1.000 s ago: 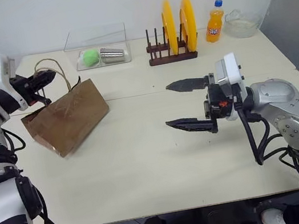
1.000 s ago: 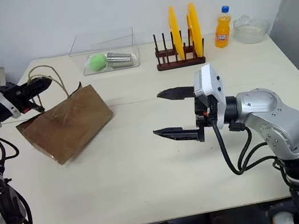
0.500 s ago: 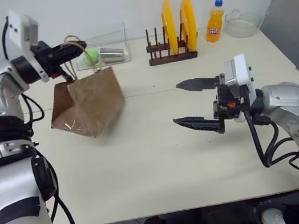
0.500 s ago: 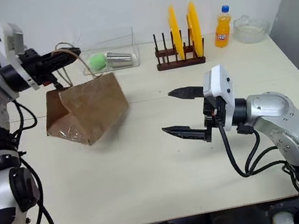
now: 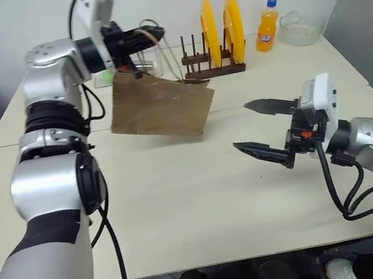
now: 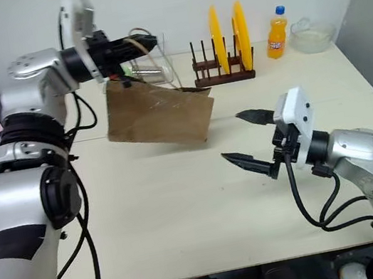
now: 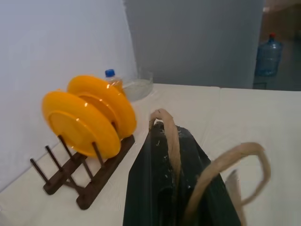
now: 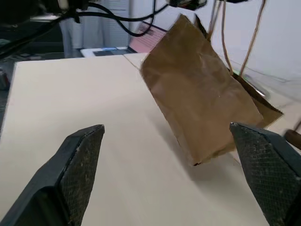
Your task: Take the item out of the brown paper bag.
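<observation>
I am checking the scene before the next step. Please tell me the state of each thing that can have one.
Paper bag: lifted by a handle, hanging tilted.
Left gripper: shut on the bag's cord handle.
Right gripper: open, holding nothing.
Orange bottle: upright, capped.
Two yellow plates: standing on edge in the rack.

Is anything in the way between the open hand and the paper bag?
No. Only bare table lies between the open right hand and the bag, which hangs tilted by a handle from the shut left hand.
</observation>
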Controlling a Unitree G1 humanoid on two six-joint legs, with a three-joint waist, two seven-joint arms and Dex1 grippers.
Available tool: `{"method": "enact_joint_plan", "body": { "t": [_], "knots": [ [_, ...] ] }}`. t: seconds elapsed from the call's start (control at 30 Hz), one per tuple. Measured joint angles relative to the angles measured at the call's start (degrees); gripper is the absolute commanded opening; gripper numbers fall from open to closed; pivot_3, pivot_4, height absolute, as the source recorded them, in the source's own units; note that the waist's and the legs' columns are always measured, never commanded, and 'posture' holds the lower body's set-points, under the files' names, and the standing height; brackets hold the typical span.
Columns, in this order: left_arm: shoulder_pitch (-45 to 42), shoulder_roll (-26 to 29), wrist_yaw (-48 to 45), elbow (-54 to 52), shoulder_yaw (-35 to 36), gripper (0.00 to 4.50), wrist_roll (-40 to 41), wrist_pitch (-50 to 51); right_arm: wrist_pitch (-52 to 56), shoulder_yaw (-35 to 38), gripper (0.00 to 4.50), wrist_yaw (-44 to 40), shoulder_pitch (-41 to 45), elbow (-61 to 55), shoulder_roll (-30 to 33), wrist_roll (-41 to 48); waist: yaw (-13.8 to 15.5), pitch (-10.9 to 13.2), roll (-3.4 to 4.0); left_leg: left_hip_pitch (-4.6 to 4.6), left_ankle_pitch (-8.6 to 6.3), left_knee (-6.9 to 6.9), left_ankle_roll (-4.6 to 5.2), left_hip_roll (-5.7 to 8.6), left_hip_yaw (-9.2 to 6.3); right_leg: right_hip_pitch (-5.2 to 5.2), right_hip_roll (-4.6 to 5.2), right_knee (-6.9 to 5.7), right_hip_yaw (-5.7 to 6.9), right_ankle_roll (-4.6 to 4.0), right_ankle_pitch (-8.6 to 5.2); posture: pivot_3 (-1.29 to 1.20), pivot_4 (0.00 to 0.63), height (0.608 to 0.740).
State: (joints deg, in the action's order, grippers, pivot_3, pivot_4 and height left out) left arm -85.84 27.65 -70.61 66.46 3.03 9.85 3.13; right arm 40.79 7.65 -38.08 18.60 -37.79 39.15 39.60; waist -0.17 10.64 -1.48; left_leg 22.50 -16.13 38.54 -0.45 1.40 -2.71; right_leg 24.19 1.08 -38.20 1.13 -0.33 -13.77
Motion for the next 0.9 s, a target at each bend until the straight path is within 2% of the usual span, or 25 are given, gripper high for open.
{"method": "enact_joint_plan", "body": {
  "t": [0.13, 0.43, 0.9],
  "knots": [
    [-1.4, -4.0, 1.7, 3.8, 0.1, 0.02, -0.9, -2.6, 2.9, 4.3, 4.50, 4.8, -3.6, -3.7, 0.9, 0.9, 0.0, 0.0, -0.01, 0.24, -0.01, 0.29, 0.02, 0.01, 0.03, 0.10, 0.01, -0.10, 0.00, 0.05, 0.02, 0.00, 0.150, 0.740],
    [-4.4, -8.1, 4.2, 8.2, 1.7, 0.02, -1.9, -6.1, 5.5, 11.4, 4.50, 11.1, -10.5, -10.9, 3.1, 2.6, 0.0, 0.1, -0.09, 0.19, -0.01, 0.40, 0.03, 0.03, 0.00, 0.17, 0.01, -0.47, 0.01, 0.34, -0.15, 0.00, 0.150, 0.740],
    [-4.3, -12.9, 6.3, 9.5, 1.9, 0.02, -4.8, -7.4, 8.5, 13.7, 4.50, 17.8, -12.3, -15.2, 3.7, 8.9, -0.2, 0.1, -0.09, 0.07, -0.01, 0.39, 0.03, 0.03, 0.14, 0.16, -0.01, -0.60, -0.15, 0.36, -0.16, 0.00, 0.150, 0.740]
  ]
}}
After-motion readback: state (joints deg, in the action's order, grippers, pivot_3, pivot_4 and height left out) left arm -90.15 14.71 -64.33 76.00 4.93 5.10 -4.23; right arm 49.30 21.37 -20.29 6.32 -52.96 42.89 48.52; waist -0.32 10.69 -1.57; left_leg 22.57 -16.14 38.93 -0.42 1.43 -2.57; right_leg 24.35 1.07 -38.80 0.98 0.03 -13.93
